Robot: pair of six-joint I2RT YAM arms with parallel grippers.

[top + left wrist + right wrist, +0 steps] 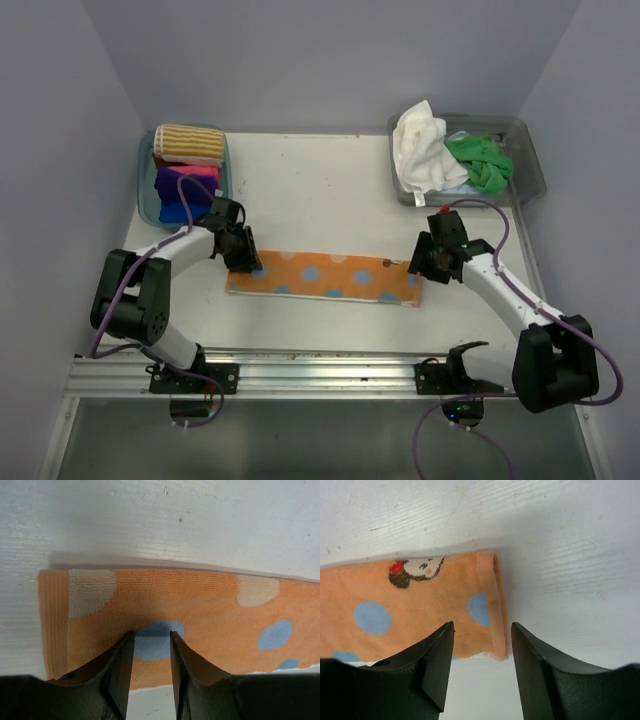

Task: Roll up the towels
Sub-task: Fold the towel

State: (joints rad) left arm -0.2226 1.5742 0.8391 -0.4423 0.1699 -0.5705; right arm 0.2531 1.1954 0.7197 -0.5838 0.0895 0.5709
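Orange towel (pixel 325 278): folded into a long strip mid-tabletop (pixel 320 180), laid out for rolling, we judge.
Left pincer (pixel 151 635): narrowly parted over its left end, gripping nothing.
Right pincer (pixel 482 627): wide apart, straddling the right hem, empty.
Around: folded towels (pixel 188 165) in left tub (pixel 147 195), loose towels (pixel 420 145) in right tub (pixel 530 160); neither hinders us.

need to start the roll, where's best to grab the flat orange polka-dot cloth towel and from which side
Probably the right short end of the orange polka-dot cloth towel, at its hemmed edge, coming down from above. It lies flat as a long narrow strip, so a short end rolls lengthwise, and the right gripper hangs open over it.
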